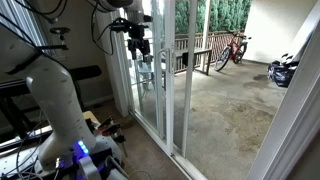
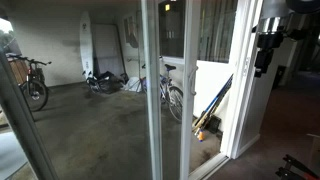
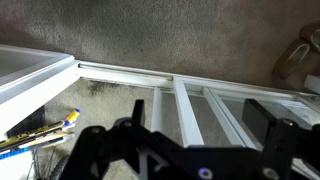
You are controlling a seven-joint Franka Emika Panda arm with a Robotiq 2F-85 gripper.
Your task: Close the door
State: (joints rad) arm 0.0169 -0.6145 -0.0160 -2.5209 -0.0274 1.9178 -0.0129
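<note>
In an exterior view we see the tool (image 1: 138, 45) raised near the white-framed glass door (image 1: 167, 85), its jaws spread apart, holding nothing.

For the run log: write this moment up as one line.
task: close door | door: slid open | gripper: open, empty, raised by frame, apart from door | next: likely reach door edge, pull shut

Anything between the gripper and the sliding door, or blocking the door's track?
Nothing visible separates the gripper from the door. The floor track looks bare in the wrist view; coloured poles lie beside the frame, seemingly off the track.
</note>
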